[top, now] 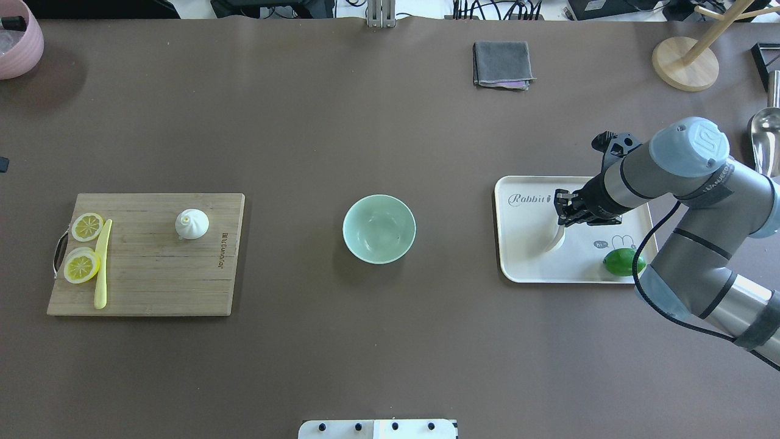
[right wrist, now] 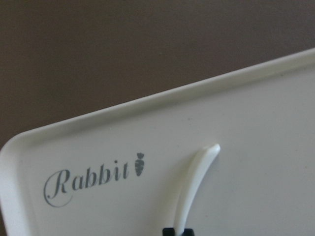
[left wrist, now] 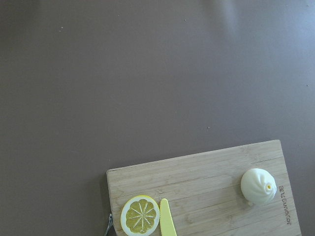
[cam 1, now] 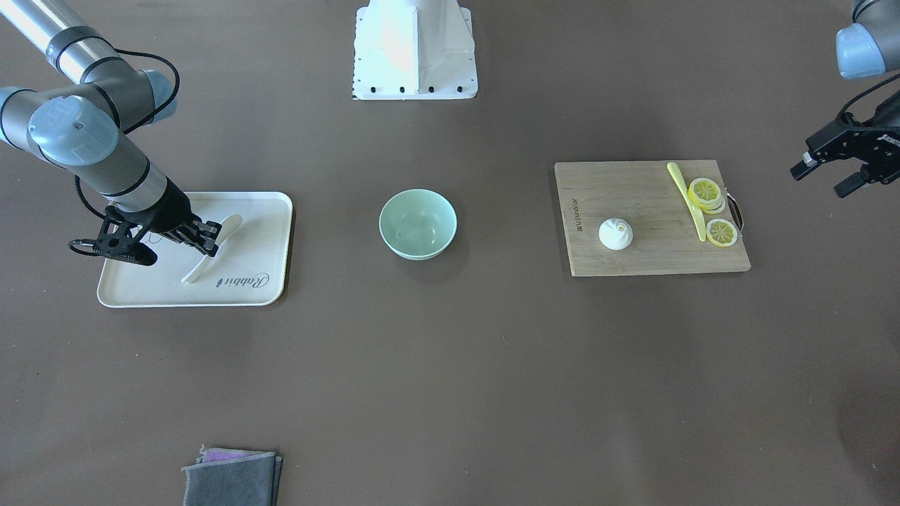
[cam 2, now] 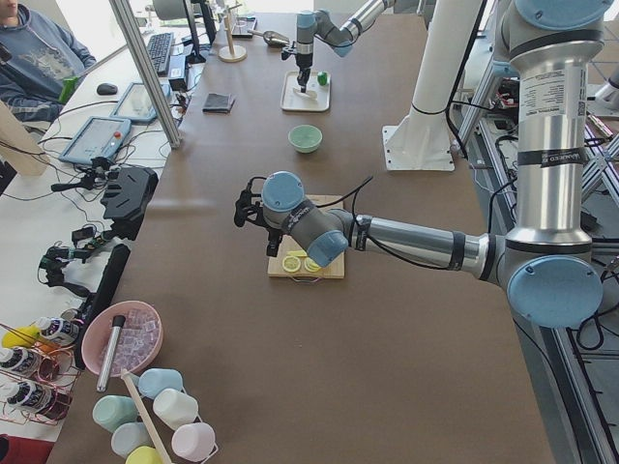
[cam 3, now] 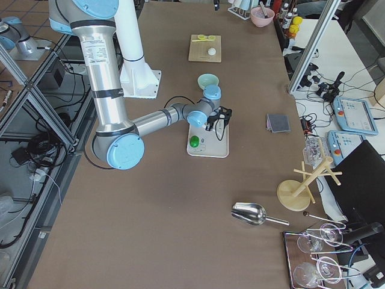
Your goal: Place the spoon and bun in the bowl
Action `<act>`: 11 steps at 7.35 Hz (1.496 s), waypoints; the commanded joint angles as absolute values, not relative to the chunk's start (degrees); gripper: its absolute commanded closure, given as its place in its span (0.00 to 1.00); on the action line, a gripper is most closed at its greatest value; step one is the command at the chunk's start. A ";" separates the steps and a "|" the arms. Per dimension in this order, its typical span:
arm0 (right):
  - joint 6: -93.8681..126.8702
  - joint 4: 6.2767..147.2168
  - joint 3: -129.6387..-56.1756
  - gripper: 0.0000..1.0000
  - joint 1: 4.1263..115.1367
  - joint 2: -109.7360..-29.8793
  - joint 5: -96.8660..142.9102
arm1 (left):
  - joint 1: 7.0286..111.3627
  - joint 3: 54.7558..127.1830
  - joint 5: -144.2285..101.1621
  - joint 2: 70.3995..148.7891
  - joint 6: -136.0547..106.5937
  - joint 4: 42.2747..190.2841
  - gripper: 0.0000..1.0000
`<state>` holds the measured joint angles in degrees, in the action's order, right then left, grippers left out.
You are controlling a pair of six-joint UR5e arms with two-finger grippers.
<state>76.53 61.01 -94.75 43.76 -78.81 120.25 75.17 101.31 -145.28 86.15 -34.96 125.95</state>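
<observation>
**Right gripper pinched on the spoon, bun on its board**

Nearest the robot, the white base plate [top: 378, 428] sits at the table's [top: 378, 341] edge. Farther out, three things stand in a row across the brown table. On the robot's right is the cream tray [top: 524, 256], printed "Rabbit", with a green lime [top: 623, 262] at its near corner. The right gripper [top: 563, 213] reaches down into this tray. Its fingers are pressed against both sides of the handle of the spoon [cam 1: 230, 225], which rests on the tray (the wrist view shows the handle running up from between the two black tips).

The bowl [top: 379, 228] stands in the middle of the row, apart from both tray and board.

On the robot's left lies the wooden cutting board [top: 152, 274]. The bun [top: 192, 224] stands upright on the end nearer the bowl. The yellow knife [top: 102, 262] and the lemon slices [top: 82, 266] lie at the handle end. The left gripper [cam 1: 821, 179] hangs above the table outside that end, its fingers spread with nothing between them.

Farthest away are a folded grey cloth [top: 501, 64], a wooden stand [top: 684, 64] and a pink bowl [top: 18, 42].
</observation>
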 commanded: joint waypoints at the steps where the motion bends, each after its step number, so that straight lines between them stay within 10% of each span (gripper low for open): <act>1: 76.73 61.35 -95.88 1.00 43.77 -78.23 120.50 | 75.15 100.99 -145.28 86.22 -35.07 125.95 0.03; 9: 103.35 78.05 -95.37 1.00 31.31 -50.72 106.37 | 75.15 99.84 -145.90 86.57 -35.68 126.04 0.03; 10: 102.84 77.96 -95.36 0.83 30.77 -50.97 105.39 | 75.15 99.76 -145.81 86.66 -35.68 126.04 0.03; 11: 102.40 78.05 -95.36 0.35 30.76 -51.41 105.29 | 74.71 99.32 -145.38 86.83 -36.64 125.86 0.03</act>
<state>102.71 77.92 -95.42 31.28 -51.21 106.09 75.03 99.66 -145.73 86.66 -35.90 126.00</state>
